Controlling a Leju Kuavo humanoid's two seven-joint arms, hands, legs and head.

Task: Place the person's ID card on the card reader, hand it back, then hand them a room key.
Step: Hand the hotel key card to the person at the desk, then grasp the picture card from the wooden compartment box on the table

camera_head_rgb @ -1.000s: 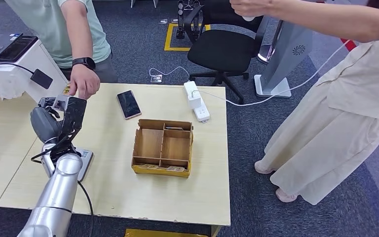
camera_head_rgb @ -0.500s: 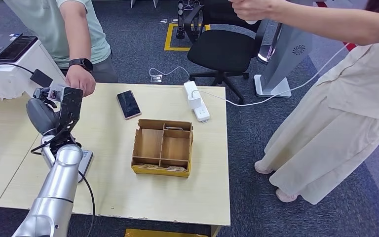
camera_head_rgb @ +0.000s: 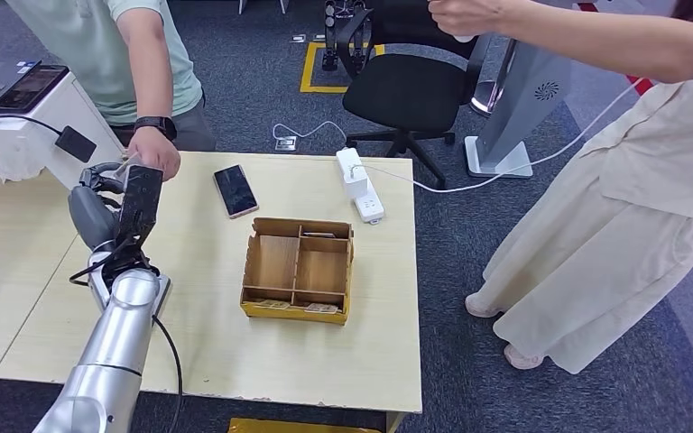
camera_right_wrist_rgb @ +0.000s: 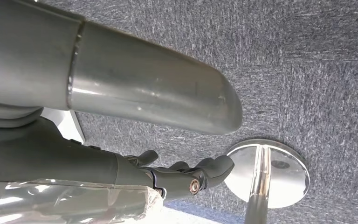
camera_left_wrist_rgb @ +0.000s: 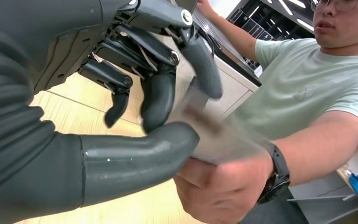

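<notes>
My left hand [camera_head_rgb: 119, 200] is raised over the table's far left corner and pinches the pale ID card [camera_left_wrist_rgb: 210, 136] between thumb and fingers [camera_left_wrist_rgb: 159, 99]. A person in a green shirt grips the same card with a hand [camera_head_rgb: 156, 150] that wears a black watch. In the left wrist view the card is blurred. The grey card reader [camera_head_rgb: 157, 287] lies on the table, mostly hidden under my left forearm. A wooden divided box [camera_head_rgb: 297, 267] in mid-table holds room key cards [camera_head_rgb: 275, 305] in its front slots. My right hand [camera_right_wrist_rgb: 182, 178] hangs above the carpet, holding nothing.
A phone [camera_head_rgb: 235, 190] lies face up behind the box. A white power strip [camera_head_rgb: 359, 185] sits at the table's far right edge. A second person in a beige dress [camera_head_rgb: 614, 198] stands on the right. An office chair [camera_head_rgb: 411, 90] stands beyond the table.
My left hand rose toward the person with the card, then shifted slightly right. The person's hand has closed on the card.
</notes>
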